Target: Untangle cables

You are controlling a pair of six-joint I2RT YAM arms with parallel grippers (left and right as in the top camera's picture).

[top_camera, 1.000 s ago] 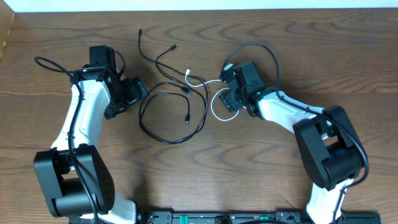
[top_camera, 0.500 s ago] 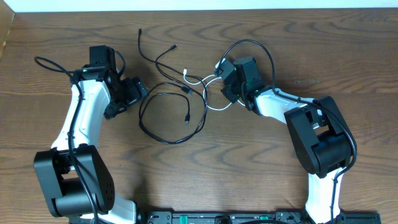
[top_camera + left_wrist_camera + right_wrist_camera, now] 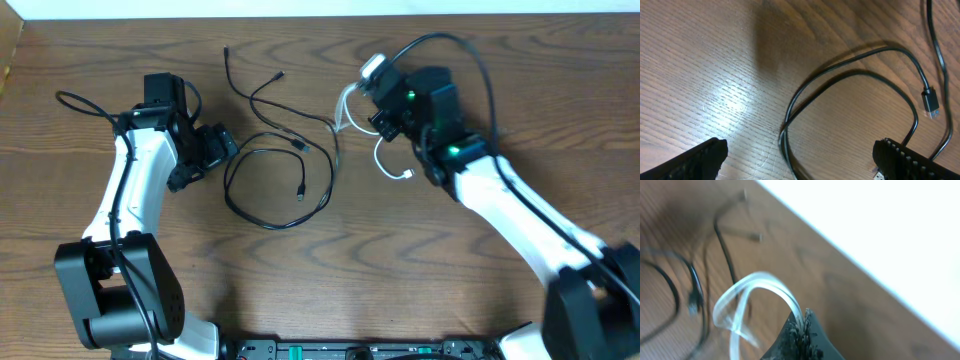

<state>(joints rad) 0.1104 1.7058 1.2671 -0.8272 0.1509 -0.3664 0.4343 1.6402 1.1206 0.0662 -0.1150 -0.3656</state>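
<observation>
The bench [image 3: 400, 260] is brown wood with a fine straight grain and a soft glare patch under the left arm [image 3: 130, 190].

The left jaws stand wide apart. Their two dark, ribbed fingertips [image 3: 700, 157] sit at the lower corners of the wrist view, low over the bench, touching nothing. Between them lies part of a thin black cable [image 3: 885, 48], smooth and round, curved into a double arc. A small rectangular plug [image 3: 930, 102] with a metal tip lies near it.

From overhead, the black cables [image 3: 272, 228] lie at mid-bench. One forms a broad oval loop, and thinner strands run up from it toward the far edge.

The right jaws are together, clamped on the white cable [image 3: 760, 275]. It springs from the black fingertips [image 3: 800, 340] in a glossy loop. Overhead, that cable [image 3: 380, 160] hangs curled beside the right arm [image 3: 520, 210], just right of the black ones. The right wrist view is blurred.
</observation>
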